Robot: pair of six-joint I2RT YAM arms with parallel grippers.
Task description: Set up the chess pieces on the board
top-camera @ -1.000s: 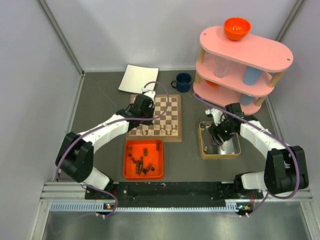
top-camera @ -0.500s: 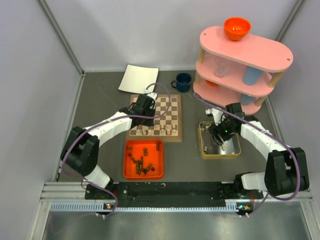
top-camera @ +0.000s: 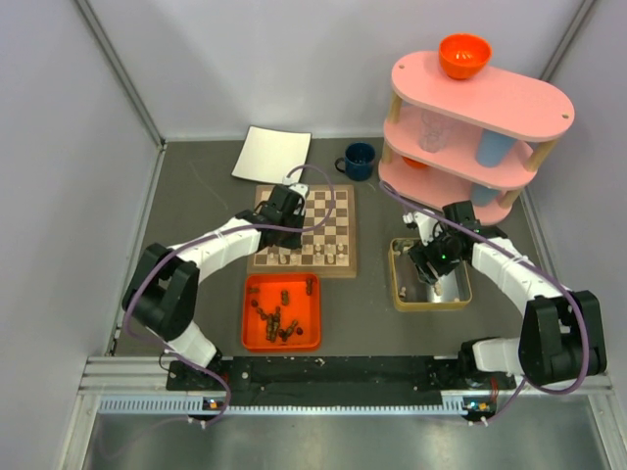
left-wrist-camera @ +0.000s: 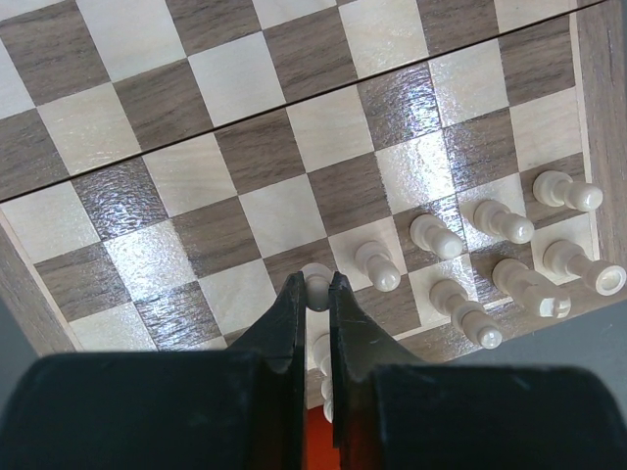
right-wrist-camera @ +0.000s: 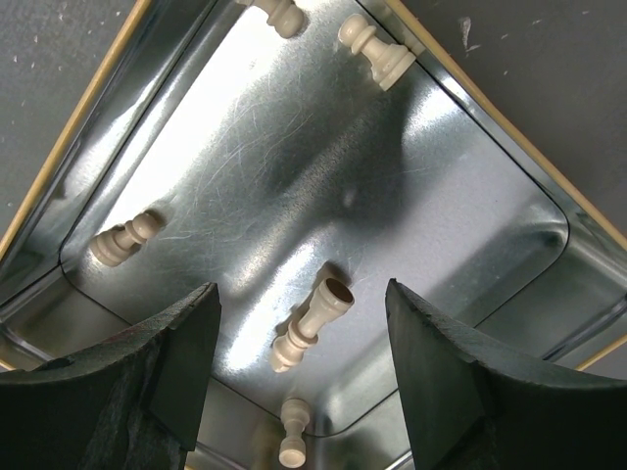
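**Pale pawn carried to its square on the board**

Over the last second the left arm has been swung inward at the elbow. The right gripper has been kept open above the metal tray. On the board, in the second row from its near edge, the left gripper is closed on a pale pawn, beside the row of pale pawns. Placement is judged nearly done, with only the release left. The pawn is held upright, its long axis vertical and its head pointing up.

The black left hand hid most of the small pale wooden pawn between its fingers. In the shiny metal tray, another pale piece was cut by the upper edge.
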